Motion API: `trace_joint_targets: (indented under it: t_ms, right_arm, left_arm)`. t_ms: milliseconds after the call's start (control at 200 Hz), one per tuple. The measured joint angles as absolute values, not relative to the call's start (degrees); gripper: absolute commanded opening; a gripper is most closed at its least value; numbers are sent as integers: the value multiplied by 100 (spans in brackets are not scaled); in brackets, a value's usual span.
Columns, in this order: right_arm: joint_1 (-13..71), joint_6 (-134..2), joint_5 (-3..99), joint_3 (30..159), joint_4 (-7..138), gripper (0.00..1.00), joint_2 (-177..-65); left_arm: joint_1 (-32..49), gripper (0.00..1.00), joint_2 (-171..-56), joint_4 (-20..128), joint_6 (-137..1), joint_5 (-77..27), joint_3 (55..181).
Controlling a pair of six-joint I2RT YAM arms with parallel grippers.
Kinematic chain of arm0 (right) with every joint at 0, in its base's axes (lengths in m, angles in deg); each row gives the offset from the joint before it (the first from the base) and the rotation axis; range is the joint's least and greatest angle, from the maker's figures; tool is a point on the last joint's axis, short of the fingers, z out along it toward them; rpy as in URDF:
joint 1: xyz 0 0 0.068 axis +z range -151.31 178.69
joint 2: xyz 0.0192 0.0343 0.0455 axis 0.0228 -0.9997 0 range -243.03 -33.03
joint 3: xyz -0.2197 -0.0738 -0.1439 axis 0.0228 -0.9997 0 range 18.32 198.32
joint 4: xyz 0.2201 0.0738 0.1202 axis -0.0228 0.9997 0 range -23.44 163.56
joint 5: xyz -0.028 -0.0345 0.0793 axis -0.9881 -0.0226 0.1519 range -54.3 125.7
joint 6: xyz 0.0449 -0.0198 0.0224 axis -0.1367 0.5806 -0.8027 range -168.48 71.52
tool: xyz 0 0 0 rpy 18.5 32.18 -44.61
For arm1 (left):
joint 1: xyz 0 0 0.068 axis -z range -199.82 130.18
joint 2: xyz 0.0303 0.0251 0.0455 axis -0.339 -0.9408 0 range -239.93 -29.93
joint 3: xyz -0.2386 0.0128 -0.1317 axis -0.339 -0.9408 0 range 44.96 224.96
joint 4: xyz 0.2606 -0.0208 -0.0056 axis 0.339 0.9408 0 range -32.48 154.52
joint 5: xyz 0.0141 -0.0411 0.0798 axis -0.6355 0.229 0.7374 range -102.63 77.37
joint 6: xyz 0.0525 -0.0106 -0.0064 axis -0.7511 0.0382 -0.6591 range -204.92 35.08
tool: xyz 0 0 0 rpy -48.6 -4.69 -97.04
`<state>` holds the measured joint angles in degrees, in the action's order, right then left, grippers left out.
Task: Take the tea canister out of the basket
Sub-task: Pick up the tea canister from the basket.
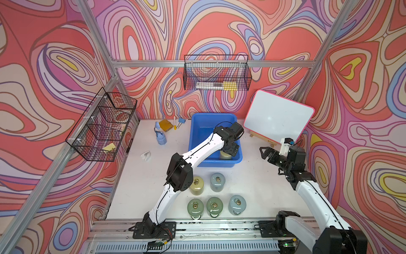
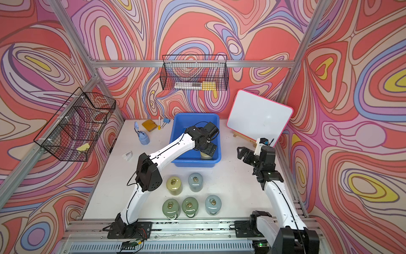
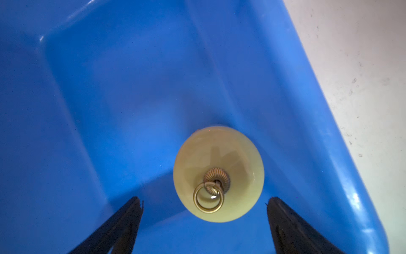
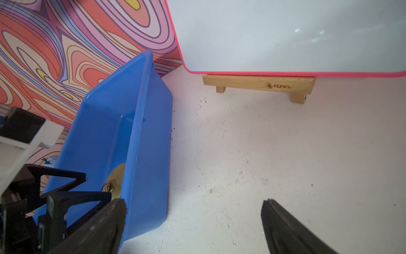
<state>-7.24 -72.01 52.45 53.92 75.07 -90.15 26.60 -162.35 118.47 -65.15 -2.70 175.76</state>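
1. The tea canister is seen standing upright inside the basket, on its floor, close to the corner formed by the near wall and the wall on the robot's right side. A pale yellow-green lid with a brass ring is shown on top of it.
2. In both top views the canister is largely covered by the left arm's wrist, and only part of it is visible.
3. The left tool is lowered into the basket above the canister. Its jaws are spread wide, one on each side of the lid, with blue floor visible between each fingertip and the canister. Nothing is gripped.
4. The right tool is held above the bare bench, just beside the basket's outer right wall. Its jaws are spread wide and nothing is held between them.
5. The basket is placed at the back of the bench, with a whiteboard propped on a wooden stand to its right.
6. Five other canisters are stood on the bench in front of the basket, in a row of two and a row of three.
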Motion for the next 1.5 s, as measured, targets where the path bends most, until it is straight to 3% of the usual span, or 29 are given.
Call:
trace_joint_targets:
  t_ms: [581,1097,1157,1262,1502]
  right_arm:
    - [-724,-7201,5245,5387,7507,98,-9015]
    - [-724,-7203,5245,5376,7505,98,-9015]
    - [-724,-7203,5245,5372,7505,98,-9015]
    - [-724,-7203,5245,5366,7505,98,-9015]
    - [-724,-7203,5245,5363,7501,98,-9021]
  left_arm:
    - [2618,91,-16613,11757,-6495,-567,17651]
    - [2428,74,-16775,11596,-6498,-740,17703]
    - [2417,75,-16777,11583,-6498,-742,17703]
    - [2404,85,-16779,11578,-6498,-768,17705]
    - [2395,90,-16803,11534,-6502,-814,17712]
